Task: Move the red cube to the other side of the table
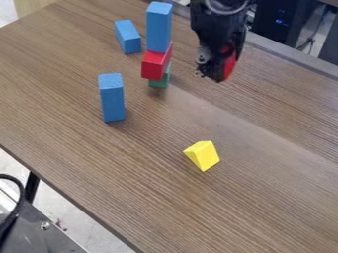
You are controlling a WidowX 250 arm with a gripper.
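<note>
camera view, upper right of centre: the black two-finger pincer (220, 72) is closed on a red wooden cube (230, 65), as far as its partly hidden red face lets me judge, and both seem to be raised above the brown wood-grain counter (264, 192). so the grasp looks done. what is left is the carry, the lowering, the release and the withdrawal. which side counts as the other one, i cannot tell from here; the cube is over the far part of the counter, and i see it set down on neither side.

just to the left in view stands a stack: a tall blue block (159, 28) on a red block (155, 65), with a small green block (159, 80) underneath. a second upright blue block (112, 98) is nearer the viewer, a shorter-looking blue block (128, 37) is behind, and a yellow wedge-shaped block (202, 155) rests near the middle. a low swing leftward could knock the stack.
</note>
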